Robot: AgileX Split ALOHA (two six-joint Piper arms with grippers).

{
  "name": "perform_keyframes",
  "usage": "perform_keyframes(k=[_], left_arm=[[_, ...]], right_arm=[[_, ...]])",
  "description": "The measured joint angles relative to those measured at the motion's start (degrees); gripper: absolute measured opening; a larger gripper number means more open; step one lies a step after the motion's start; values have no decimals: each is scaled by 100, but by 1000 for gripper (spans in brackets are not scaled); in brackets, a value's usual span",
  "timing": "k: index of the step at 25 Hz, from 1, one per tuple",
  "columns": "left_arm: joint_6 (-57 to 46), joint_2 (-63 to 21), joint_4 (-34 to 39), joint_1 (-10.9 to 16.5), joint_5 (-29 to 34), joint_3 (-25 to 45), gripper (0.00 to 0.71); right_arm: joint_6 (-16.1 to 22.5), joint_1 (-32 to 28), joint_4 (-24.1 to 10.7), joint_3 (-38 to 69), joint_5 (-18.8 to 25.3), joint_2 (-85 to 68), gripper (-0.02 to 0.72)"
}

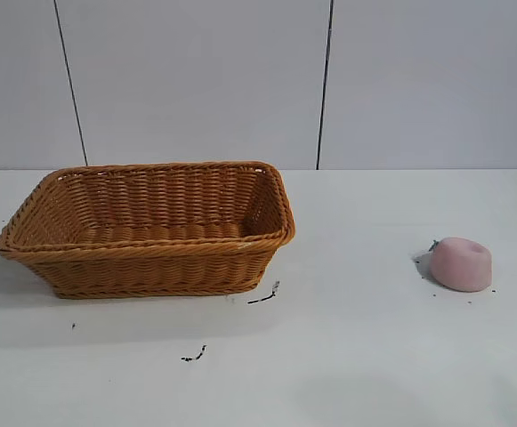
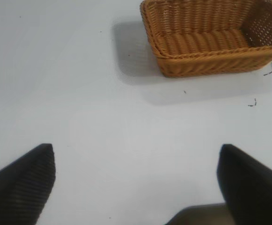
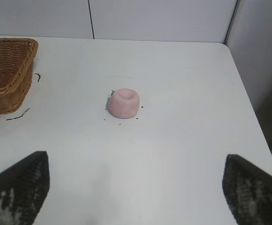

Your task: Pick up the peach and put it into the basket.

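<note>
The pale pink peach (image 1: 462,263) lies on the white table at the right, dented end up; it also shows in the right wrist view (image 3: 123,103). The orange-brown wicker basket (image 1: 151,227) stands at the left, empty; it shows in the left wrist view (image 2: 210,35) and partly in the right wrist view (image 3: 7,72). My right gripper (image 3: 136,176) is open and empty, well short of the peach. My left gripper (image 2: 136,173) is open and empty above bare table, away from the basket. Neither gripper shows in the exterior view.
Small dark marks (image 1: 264,296) lie on the table by the basket's right corner and in front of it (image 1: 194,355). The table's right edge (image 3: 248,103) runs well to the right of the peach. A panelled wall stands behind.
</note>
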Motion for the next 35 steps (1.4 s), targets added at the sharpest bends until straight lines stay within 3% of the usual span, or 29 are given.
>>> perform_keyframes(k=[12,22,31,35], left_arm=[[0,0,0,0,0,0,692],[0,0,0,0,0,0,692],[0,0,0,0,0,0,692],[0,0,0,0,0,0,692]], right_arm=[[0,0,0,-314,-7,584,689],[0,0,-41,-1590,-263,4749,689],[0,0,-63,-3495,-505,8536,689],[-122,0,155,-4426,-541,9631,689]])
